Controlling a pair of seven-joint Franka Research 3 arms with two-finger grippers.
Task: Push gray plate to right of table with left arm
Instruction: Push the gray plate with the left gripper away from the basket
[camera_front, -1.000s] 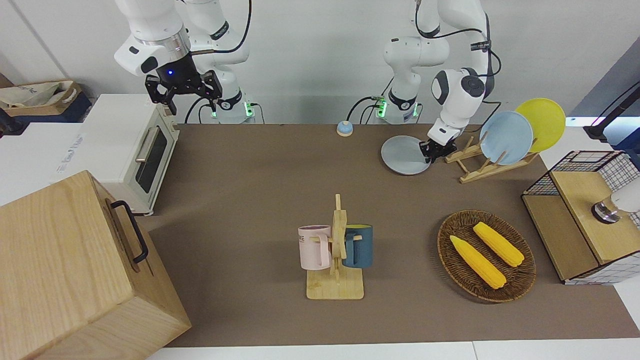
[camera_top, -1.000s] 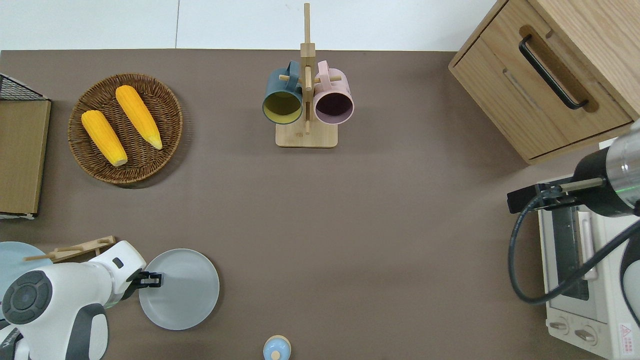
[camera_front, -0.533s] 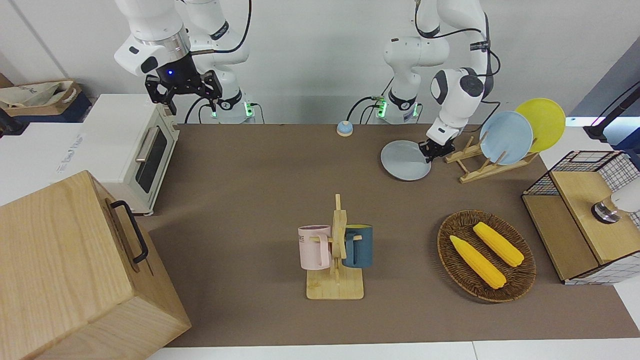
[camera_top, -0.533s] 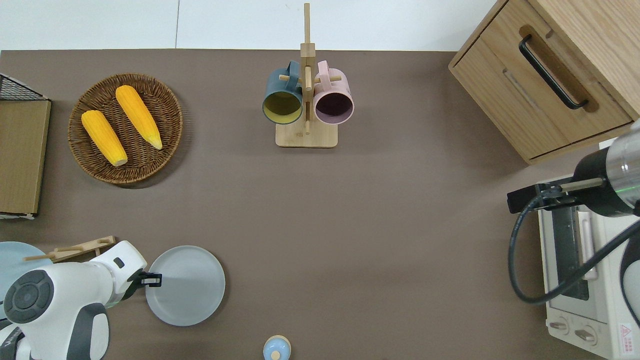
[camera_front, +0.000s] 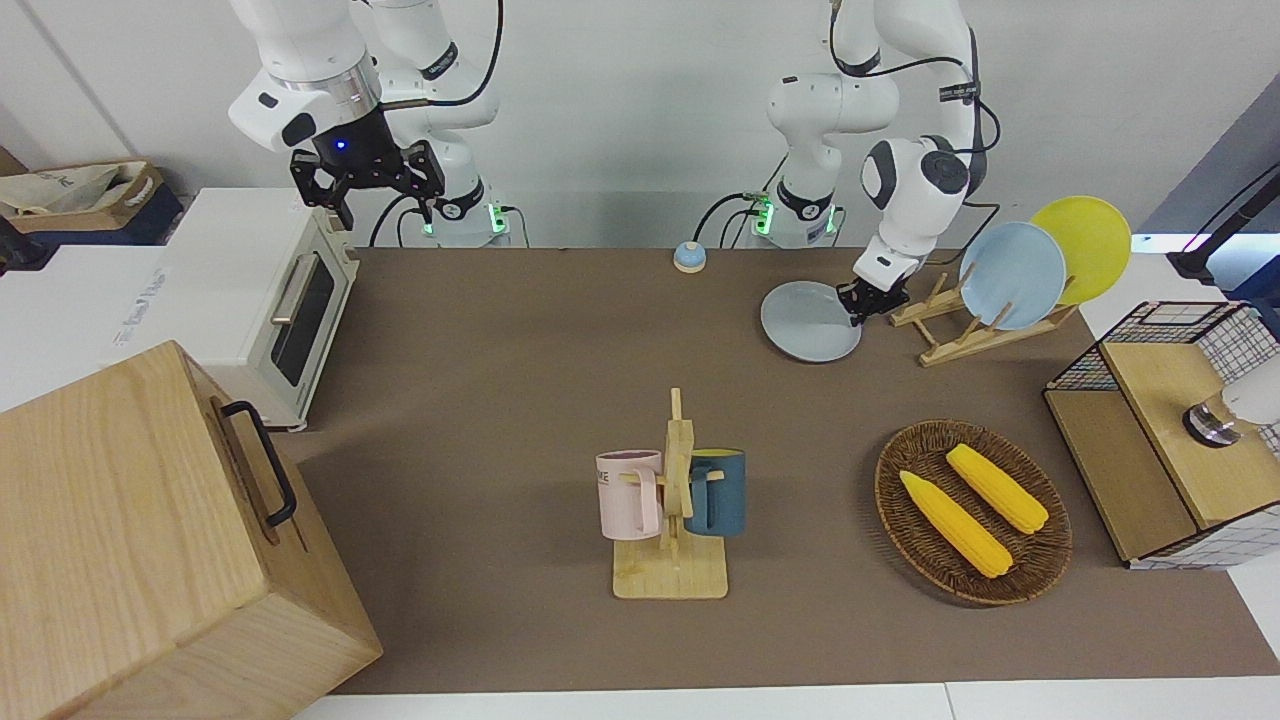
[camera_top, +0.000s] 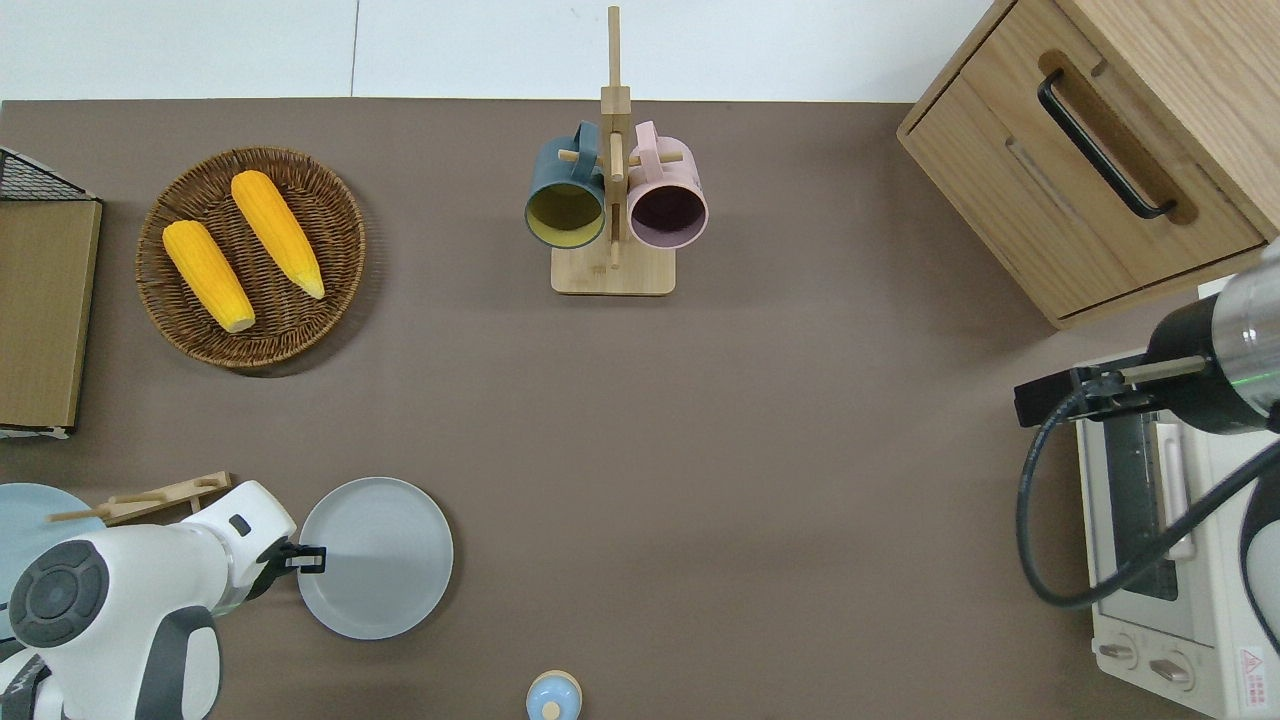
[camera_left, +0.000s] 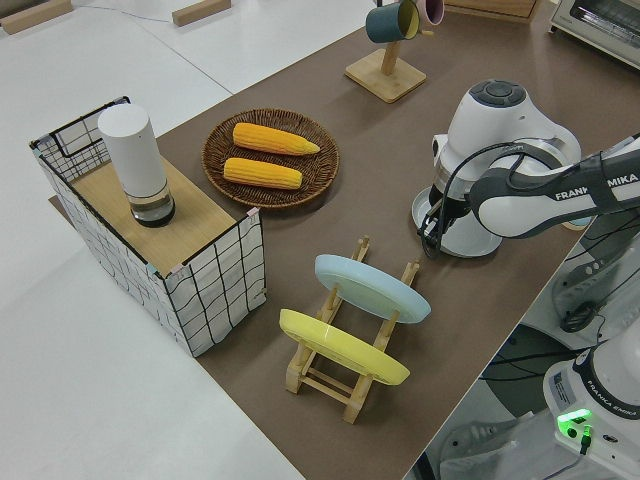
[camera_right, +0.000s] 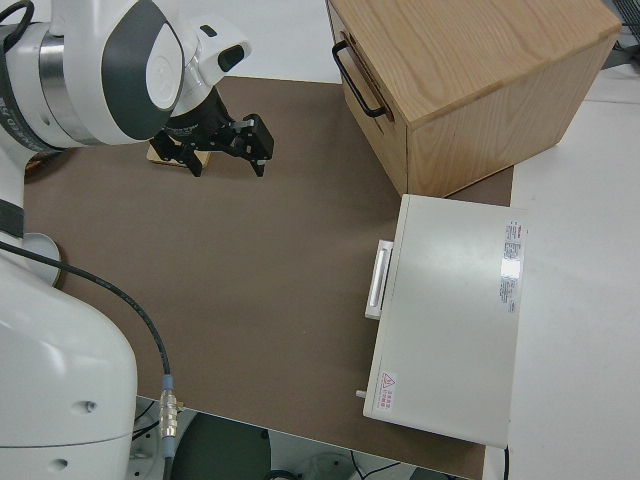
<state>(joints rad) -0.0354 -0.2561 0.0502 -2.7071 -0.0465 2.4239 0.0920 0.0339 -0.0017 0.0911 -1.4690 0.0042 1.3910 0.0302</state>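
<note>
Moved: we see the gray plate (camera_top: 375, 557) has slid toward the right arm's end, the left tool (camera_top: 310, 559) touching its rim.
Left tool: shut on the plate's rim.
Right tool (camera_front: 367, 180): parked, released.
Bench (camera_top: 760, 450): brown mat, white edges, pale wall past the arms.
Plate: between dish rack (camera_front: 950, 325) and bell (camera_top: 553, 694).
Writing: we read "FRANKA EMIKA" on the left arm (camera_left: 560, 185).

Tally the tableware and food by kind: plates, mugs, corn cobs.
Plates: 3 (gray plate, light-blue plate, yellow plate)
Mugs: 2 (dark-blue mug, pink mug)
Corn cobs: 2 ()
Total: 7
</note>
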